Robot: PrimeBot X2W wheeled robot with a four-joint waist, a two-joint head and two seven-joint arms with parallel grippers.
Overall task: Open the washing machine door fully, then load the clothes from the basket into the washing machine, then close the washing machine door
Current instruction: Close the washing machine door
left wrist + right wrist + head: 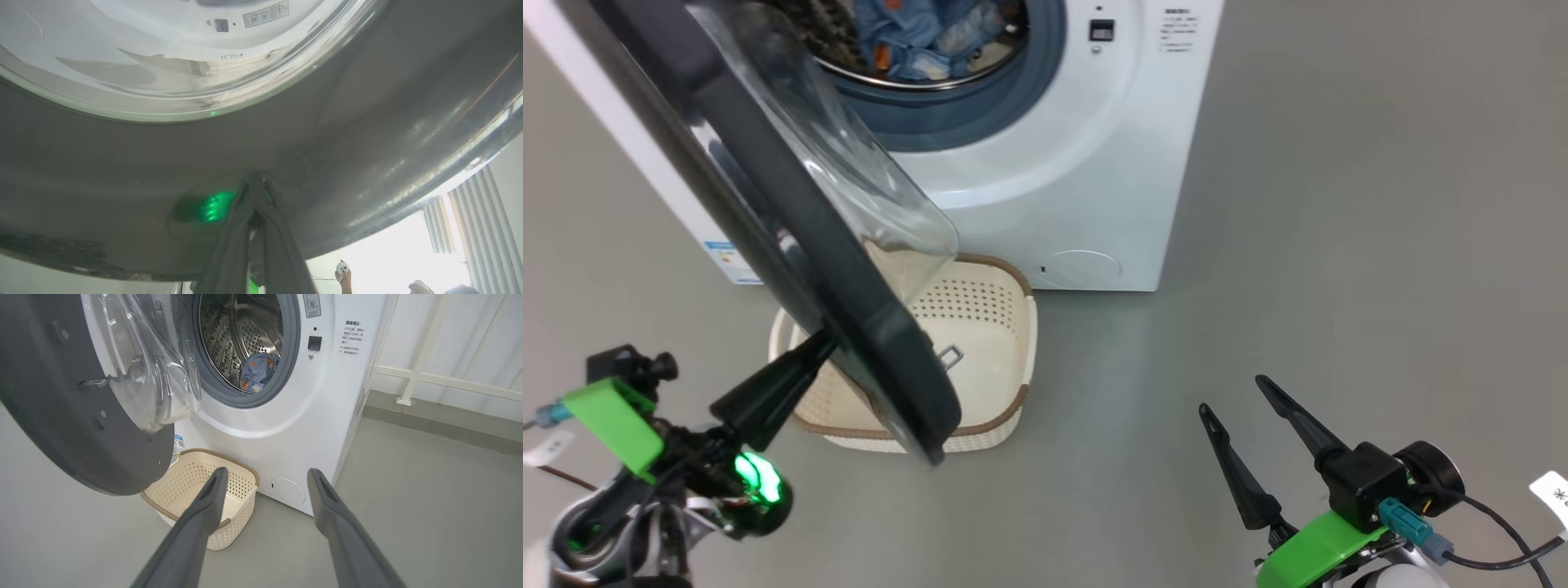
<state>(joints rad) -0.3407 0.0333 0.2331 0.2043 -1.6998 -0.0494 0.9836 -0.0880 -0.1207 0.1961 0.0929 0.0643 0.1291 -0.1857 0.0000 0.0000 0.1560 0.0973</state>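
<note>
Door (800, 237) ajar | left gripper (821, 343) closed, tips against rim | right gripper (1233, 394) open, empty | we fear tips slipping off the gloss, door grazing basket (1005, 298)

Soft, even light fills the head view, leaving only faint shadows on the grey floor (1339, 204) beside the washing machine (1078, 180), while the clear bowl of the door (874, 351) carries pale glare. In the left wrist view the door's dark rim sits so near that it blurs, a green glow (208, 206) reflects in it, and a bright patch (392, 253) at lower right is blown out white. The right wrist view is sharp mid-frame, its straight lines bow toward the edges, and the fingers (196, 526) of the right gripper (266, 472) look soft.
</note>
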